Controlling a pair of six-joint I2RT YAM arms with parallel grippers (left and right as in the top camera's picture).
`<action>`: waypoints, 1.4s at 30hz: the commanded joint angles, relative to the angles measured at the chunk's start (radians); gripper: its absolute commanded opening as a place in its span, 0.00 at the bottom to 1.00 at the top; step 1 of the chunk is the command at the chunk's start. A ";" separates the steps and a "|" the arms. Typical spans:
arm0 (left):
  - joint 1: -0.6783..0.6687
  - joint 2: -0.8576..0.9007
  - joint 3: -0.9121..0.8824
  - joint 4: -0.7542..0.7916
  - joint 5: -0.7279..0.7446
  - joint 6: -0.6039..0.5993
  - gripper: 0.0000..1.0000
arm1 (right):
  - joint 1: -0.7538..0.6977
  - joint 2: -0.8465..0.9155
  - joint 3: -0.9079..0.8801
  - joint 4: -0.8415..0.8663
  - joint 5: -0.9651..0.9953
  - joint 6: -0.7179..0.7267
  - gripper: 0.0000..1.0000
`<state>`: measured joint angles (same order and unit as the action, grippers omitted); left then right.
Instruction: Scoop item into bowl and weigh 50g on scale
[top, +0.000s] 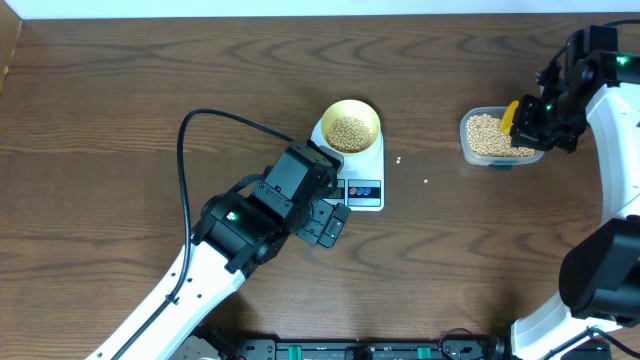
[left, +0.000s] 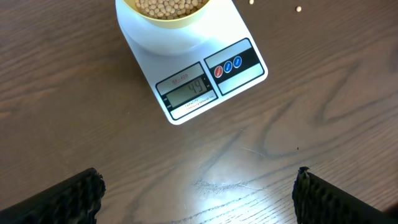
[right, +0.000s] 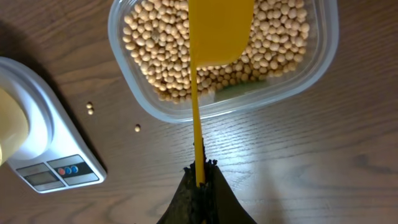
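1. Weighing nearly done: the pale-yellow bowl sits on the back half of the white scale, heaped with tan beans. In the left wrist view the display at the scale's front appears to read just short of the target, though the digits are faint.

2. What seems left is a small top-up, a few beans rather than a full scoop, then a check of the reading.

3. The right pincer is pressed together on the thin handle of the yellow scoop. The scoop's blade hangs over the beans in the clear tub, well apart from the scale on the right arm's side. Whether the blade touches the beans cannot be told.

4. The left pincer is spread wide and holds nothing. It hovers over bare desk just in front of the scale's display end.

5. Room to move: the stretch of desk between scale and tub is open save for three stray beans. The approach to the bowl from that side looks clear.

6. Edges to mind: the bowl's rim almost fills the scale's width, so a careless tip would likely spill past it. The left arm crowds the scale's front corner.
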<state>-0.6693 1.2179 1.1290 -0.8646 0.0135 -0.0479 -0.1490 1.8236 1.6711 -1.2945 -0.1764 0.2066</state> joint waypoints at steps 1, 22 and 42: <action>0.003 0.000 0.023 -0.002 -0.002 0.009 0.99 | 0.014 -0.022 0.000 0.000 0.028 0.033 0.01; 0.003 0.000 0.023 -0.002 -0.002 0.009 0.99 | 0.022 -0.021 -0.105 0.084 0.018 0.104 0.01; 0.003 0.000 0.023 -0.002 -0.002 0.009 0.99 | 0.030 -0.021 -0.117 0.119 -0.066 0.130 0.01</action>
<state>-0.6693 1.2179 1.1290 -0.8646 0.0135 -0.0479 -0.1299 1.8236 1.5612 -1.1801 -0.2131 0.3126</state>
